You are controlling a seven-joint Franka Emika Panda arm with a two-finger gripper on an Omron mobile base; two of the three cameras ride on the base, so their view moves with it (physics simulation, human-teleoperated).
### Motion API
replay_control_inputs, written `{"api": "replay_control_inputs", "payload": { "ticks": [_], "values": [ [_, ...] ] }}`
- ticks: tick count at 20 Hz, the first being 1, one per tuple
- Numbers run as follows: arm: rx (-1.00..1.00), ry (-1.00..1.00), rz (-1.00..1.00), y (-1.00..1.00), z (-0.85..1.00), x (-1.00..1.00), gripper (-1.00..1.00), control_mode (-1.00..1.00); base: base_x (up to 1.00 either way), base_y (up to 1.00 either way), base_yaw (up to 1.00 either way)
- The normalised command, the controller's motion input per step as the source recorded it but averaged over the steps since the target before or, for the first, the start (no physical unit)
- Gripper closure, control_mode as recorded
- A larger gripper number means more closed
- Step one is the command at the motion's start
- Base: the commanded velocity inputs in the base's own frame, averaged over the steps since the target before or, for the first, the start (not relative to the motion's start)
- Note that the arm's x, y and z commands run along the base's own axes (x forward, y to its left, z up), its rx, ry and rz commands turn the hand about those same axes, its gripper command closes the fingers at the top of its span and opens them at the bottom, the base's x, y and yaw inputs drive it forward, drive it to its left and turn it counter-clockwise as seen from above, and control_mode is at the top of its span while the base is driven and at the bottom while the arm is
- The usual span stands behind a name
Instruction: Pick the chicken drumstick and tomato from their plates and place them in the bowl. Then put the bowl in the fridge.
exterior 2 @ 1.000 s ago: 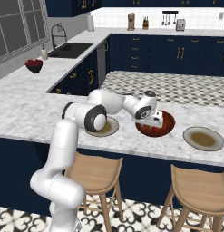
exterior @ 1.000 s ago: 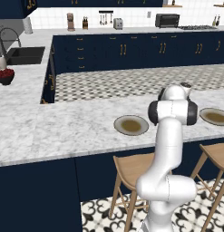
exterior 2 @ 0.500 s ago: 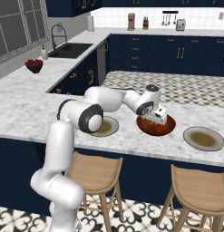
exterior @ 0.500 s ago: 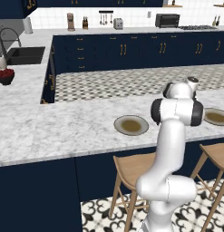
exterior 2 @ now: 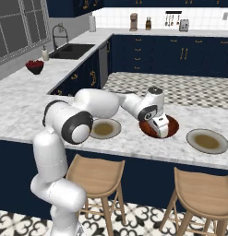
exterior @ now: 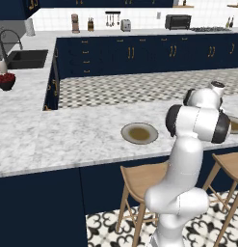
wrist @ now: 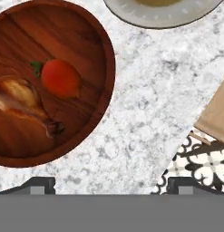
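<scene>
The reddish-brown bowl rests on the marble counter and holds both the red tomato and the golden chicken drumstick, lying side by side. My gripper hangs open above the counter just beside the bowl's rim, with nothing between its fingertips. From the right base, the gripper points down over the bowl, between two olive-centred plates, both bare. One plate lies left of my arm, and another plate's rim shows beyond the bowl. The fridge is out of view.
Two wooden stools stand under the counter's front edge. A small dark bowl of red fruit sits far left near the sink. Navy cabinets line the far side across a patterned floor.
The jaws have gone from partly closed to wide open over the bowl. The hand has shifted slightly beside the bowl.
</scene>
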Motion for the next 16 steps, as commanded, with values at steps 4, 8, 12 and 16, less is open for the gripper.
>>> {"api": "replay_control_inputs", "payload": {
  "ticks": [4, 8, 12, 16],
  "values": [
    [0.25, 0.00, -0.38, -0.03, 0.03, -0.43, -1.00, -1.00, 0.00, 0.00, 0.00],
    [0.19, 0.00, -0.07, -0.15, -0.18, 0.09, -1.00, -1.00, 0.00, 0.00, 0.00],
    [0.04, -0.07, 0.00, -0.29, -0.18, 0.29, -1.00, -1.00, 0.00, 0.00, 0.00],
    [0.01, -0.01, 0.00, -0.31, -0.19, 0.47, -1.00, -1.00, 0.00, 0.00, 0.00]
  ]
}}
